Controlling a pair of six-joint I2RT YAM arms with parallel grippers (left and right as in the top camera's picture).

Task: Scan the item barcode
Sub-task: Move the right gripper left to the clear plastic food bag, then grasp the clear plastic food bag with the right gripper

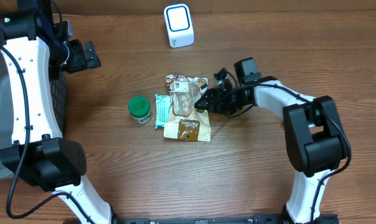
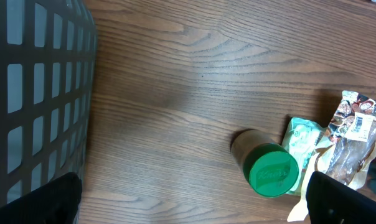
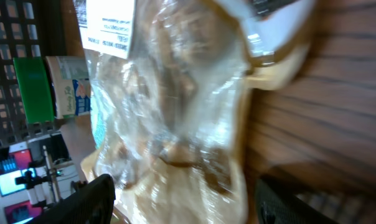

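Note:
The item, a clear and tan snack bag (image 1: 187,111), lies flat in the middle of the table, with a white barcode label (image 2: 361,124) near its top end. My right gripper (image 1: 205,99) is low at the bag's right edge. In the right wrist view the bag (image 3: 175,124) fills the space between the open fingers (image 3: 91,199), blurred, and its white label (image 3: 107,25) shows at the top. The white scanner (image 1: 178,25) stands at the back of the table. My left gripper (image 1: 82,56) hangs wide open at the far left, over bare wood (image 2: 191,205).
A green-lidded jar (image 1: 139,109) and a teal packet (image 1: 162,111) lie just left of the bag, the packet touching it. A dark grid basket (image 2: 32,93) stands at the table's left edge, beside the left arm.

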